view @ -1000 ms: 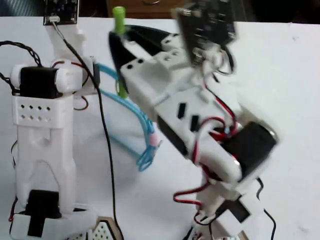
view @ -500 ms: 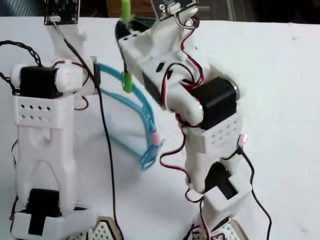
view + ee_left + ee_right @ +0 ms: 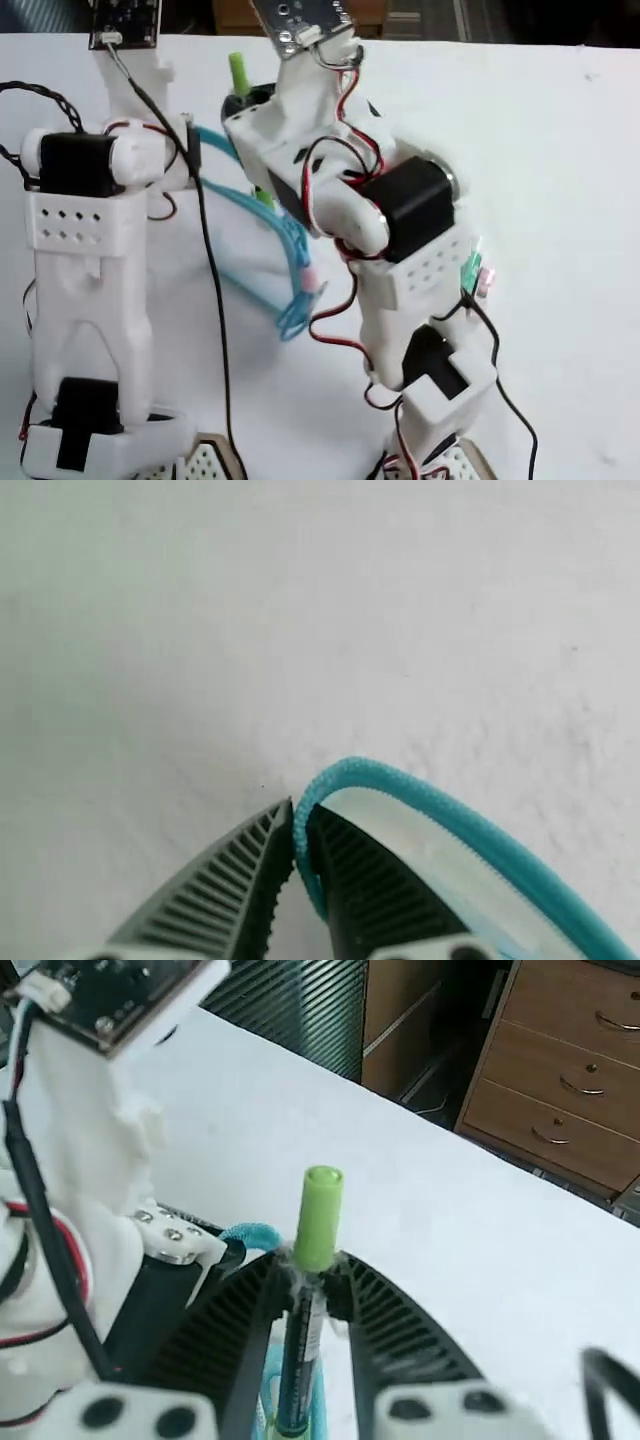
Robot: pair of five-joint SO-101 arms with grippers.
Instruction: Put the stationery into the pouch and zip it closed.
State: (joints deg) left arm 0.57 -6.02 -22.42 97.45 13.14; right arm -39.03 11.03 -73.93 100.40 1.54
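Observation:
The pouch is clear with a teal zip edge and a pink pull; it lies on the white table between the two arms. My left gripper is shut on the pouch's teal rim, and sits at the pouch's far left corner. My right gripper is shut on a pen with a light green cap, held upright. The pen stands over the pouch's far end, its lower tip down at the teal edge.
A small green and pink item lies on the table just right of the right arm. Black and red cables hang along both arms. Wooden drawers stand beyond the table's far edge.
My right arm has folded in and swung left, and the pen has come down over the pouch's far end. The left arm has kept still, holding the rim.

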